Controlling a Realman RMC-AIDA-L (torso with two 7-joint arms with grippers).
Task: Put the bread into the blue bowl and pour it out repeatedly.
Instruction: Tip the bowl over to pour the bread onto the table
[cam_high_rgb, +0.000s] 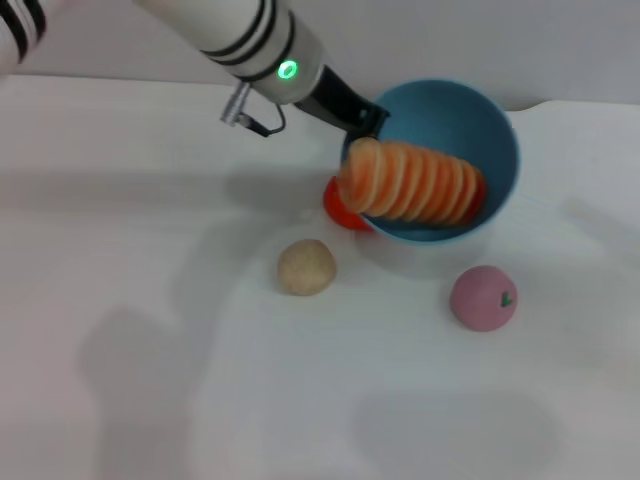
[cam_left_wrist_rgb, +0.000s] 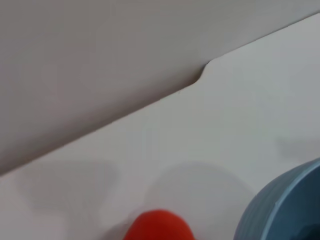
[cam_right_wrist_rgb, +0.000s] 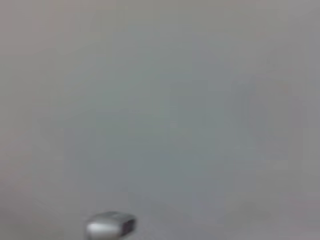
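The blue bowl (cam_high_rgb: 480, 125) is tipped on its side with its opening facing the front of the table. My left gripper (cam_high_rgb: 366, 122) reaches in from the upper left and is shut on the bowl's left rim. The bread (cam_high_rgb: 412, 182), golden-orange with pale ridges, lies across the bowl's lower lip, and its left end sticks out past the rim. The left wrist view shows the bowl's outer wall (cam_left_wrist_rgb: 280, 210) close by. A silver part of my right gripper shows at the bottom of the right wrist view.
A red object (cam_high_rgb: 338, 205) (cam_left_wrist_rgb: 157, 227) lies on the white table (cam_high_rgb: 150, 330) under the bread's left end. A beige ball (cam_high_rgb: 306, 267) sits in front of the bowl, and a pink ball (cam_high_rgb: 483, 297) to its right. The table's back edge (cam_left_wrist_rgb: 202, 75) has a notch.
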